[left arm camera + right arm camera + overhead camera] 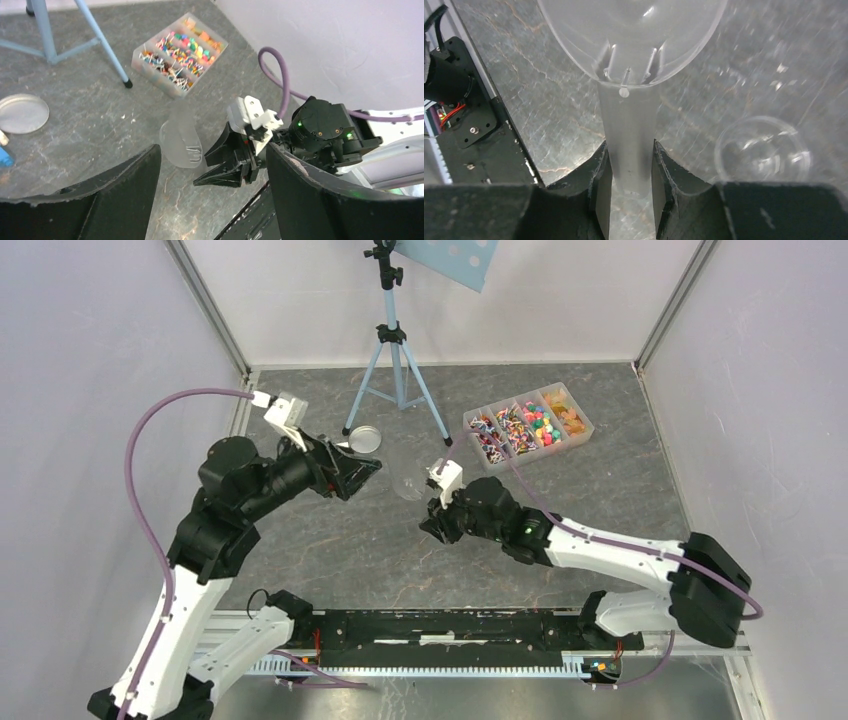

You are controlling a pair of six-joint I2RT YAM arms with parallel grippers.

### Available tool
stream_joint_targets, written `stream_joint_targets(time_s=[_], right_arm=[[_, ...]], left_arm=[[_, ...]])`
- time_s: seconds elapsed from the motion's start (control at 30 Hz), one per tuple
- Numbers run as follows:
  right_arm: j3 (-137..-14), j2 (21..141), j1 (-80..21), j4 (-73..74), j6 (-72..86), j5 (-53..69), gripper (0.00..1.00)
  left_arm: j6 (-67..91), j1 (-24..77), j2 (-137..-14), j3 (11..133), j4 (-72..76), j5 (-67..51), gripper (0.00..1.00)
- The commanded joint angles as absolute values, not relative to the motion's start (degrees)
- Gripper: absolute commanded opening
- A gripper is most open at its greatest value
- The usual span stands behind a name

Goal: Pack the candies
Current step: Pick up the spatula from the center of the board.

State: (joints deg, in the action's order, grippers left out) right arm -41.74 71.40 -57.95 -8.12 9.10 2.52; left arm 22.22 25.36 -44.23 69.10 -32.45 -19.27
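Observation:
The candies (525,425) fill a clear divided box (583,429) at the back right, also seen in the left wrist view as candies (175,52). My right gripper (630,150) is shut on the handle of a clear plastic scoop (629,125), whose empty bowl points away from the fingers. From above, the right gripper (432,512) sits mid-table with the scoop (408,480) ahead of it. My left gripper (365,472) hovers to the left of the scoop, open and empty. In its own view the left gripper (212,150) looks down on the scoop (181,142).
A clear round container (764,150) stands on the table just behind and left of the right fingers. A round metal lid (362,438) lies near a light-blue tripod (395,370) at the back. White walls enclose the dark stone-patterned table (330,550).

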Motion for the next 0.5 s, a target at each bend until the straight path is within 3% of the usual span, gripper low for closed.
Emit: stream_joint_targets(time_s=[0.0,0.47], right_arm=[[-49.1,75.4,-57.9,-0.9,21.2,1.3,0.0],[-53.0,79.5,-58.0,2.5,21.5,-0.2,0.02]], left_arm=[[17.9,25.4,-47.3,65.7,-31.7,-19.8,0.81],[20.4,25.5,-57.9,62.8,-27.2,-13.4,0.65]])
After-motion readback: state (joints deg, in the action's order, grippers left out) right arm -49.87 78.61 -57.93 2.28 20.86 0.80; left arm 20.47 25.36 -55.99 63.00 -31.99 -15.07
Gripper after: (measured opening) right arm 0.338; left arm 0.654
